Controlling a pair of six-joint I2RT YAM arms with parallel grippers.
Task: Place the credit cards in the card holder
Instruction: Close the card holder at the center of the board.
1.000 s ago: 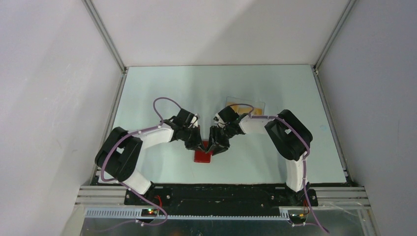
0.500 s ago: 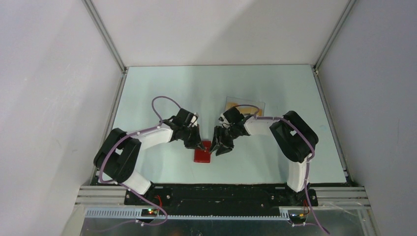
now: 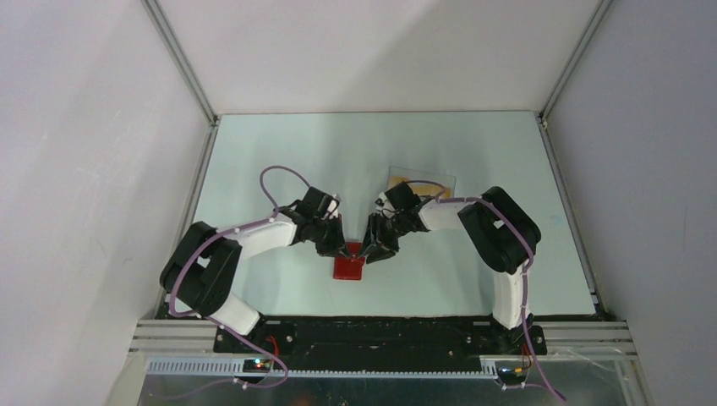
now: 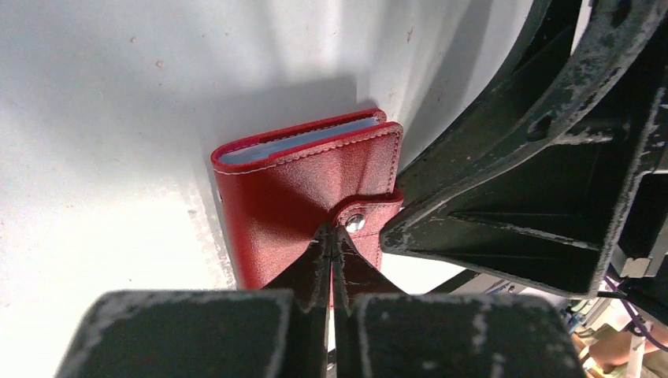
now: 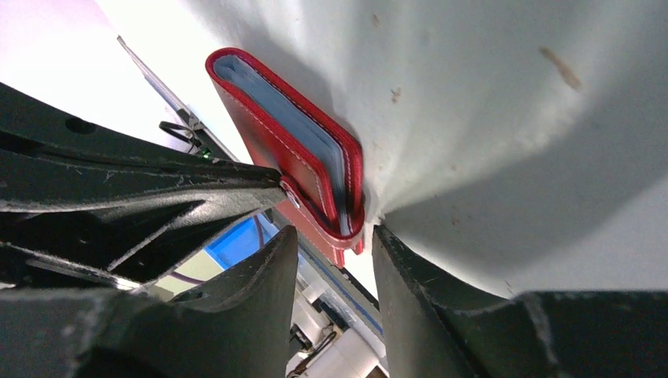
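The card holder [image 3: 348, 270] lies closed on the table [image 3: 473, 152], between my two grippers near the front. Seen from my left wrist, its long axis runs away from my fingertips, blue-grey end farthest, snapped tab on the right side. My left gripper [image 4: 330, 240] is pressed together beside the snap; my right gripper [image 5: 335, 246] stands apart, straddling the tab edge.

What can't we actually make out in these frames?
- Left wrist view: left gripper tips hide whether they pinch the tab.
- Right wrist view: whether the right gripper touches the wallet; shadow hides it.
- Top view: wallet's far end covered by both grippers.
- Top view: cards tiny, partly behind the right arm; count unreadable.
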